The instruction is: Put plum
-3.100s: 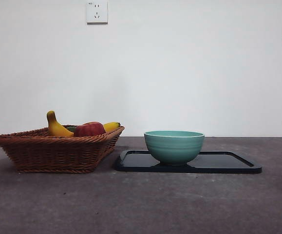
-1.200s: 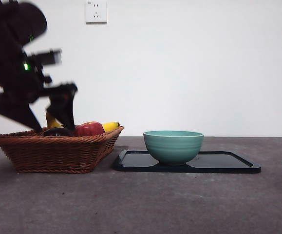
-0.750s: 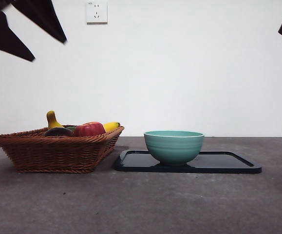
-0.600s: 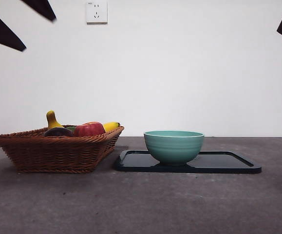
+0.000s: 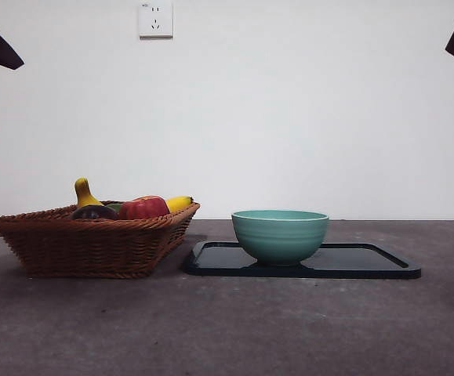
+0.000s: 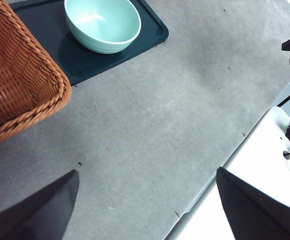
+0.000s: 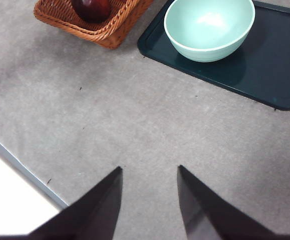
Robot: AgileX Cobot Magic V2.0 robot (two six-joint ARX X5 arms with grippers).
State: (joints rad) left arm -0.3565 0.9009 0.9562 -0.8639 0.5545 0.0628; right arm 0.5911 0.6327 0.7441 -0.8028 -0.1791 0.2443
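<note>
Front view: plum (image 5: 94, 211) lies in the wicker basket (image 5: 85, 247), dark and low against the rim, just beside the red apple (image 5: 143, 207), with the banana (image 5: 88, 200) behind it. Both arms are high, showing only as black tips at the top corners.

Left pincer (image 6: 147, 200) is spread wide over bare desk (image 6: 150, 115), holding nothing. Right pincer (image 7: 149, 197) has its jaws parted by a narrower gap, also empty, well apart from the fruit.

Risks, as judged: the plum sits close to the basket's sloped wall and nearly touches the apple, so any knock could roll it. Its dark gloss is hard to tell from shadow. From either wrist view it is hidden or cut off, so a check from there is poor. The right wrist view shows only a dark red fruit at the frame edge.

Count: one plum, one apple, one banana, one basket, one teal bowl (image 5: 280, 235), one dark tray (image 5: 368, 265), two pincers.
</note>
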